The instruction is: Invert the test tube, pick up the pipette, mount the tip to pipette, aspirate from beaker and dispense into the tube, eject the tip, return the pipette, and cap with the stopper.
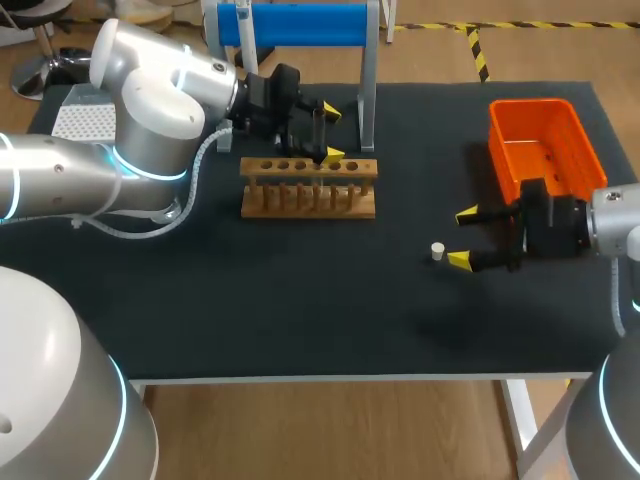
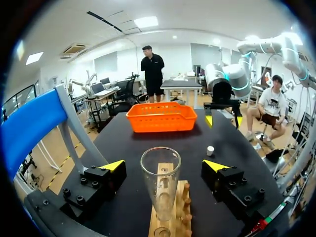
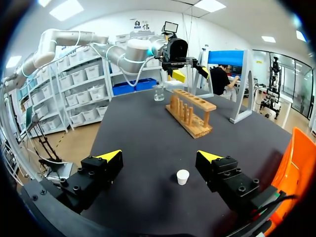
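Flanking 1 test tube (image 2: 160,182) at 1 rack (image 2: 178,207), left hand (image 2: 164,165) released; right hand (image 3: 160,156) released nr 1 stopper (image 3: 182,177).

A laboratory; a wooden tube rack (image 1: 308,190) and a glass test tube (image 2: 160,177) on a black table (image 1: 300,310).

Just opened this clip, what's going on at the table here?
Two arms are over the black table. The left claw is open at the wooden rack, with a finger on each side of a glass test tube that stands mouth-up in the rack, untouched. The right claw is open low over the table, and the small white stopper sits on the table just beyond its fingertips, not gripped. Neither claw holds anything.
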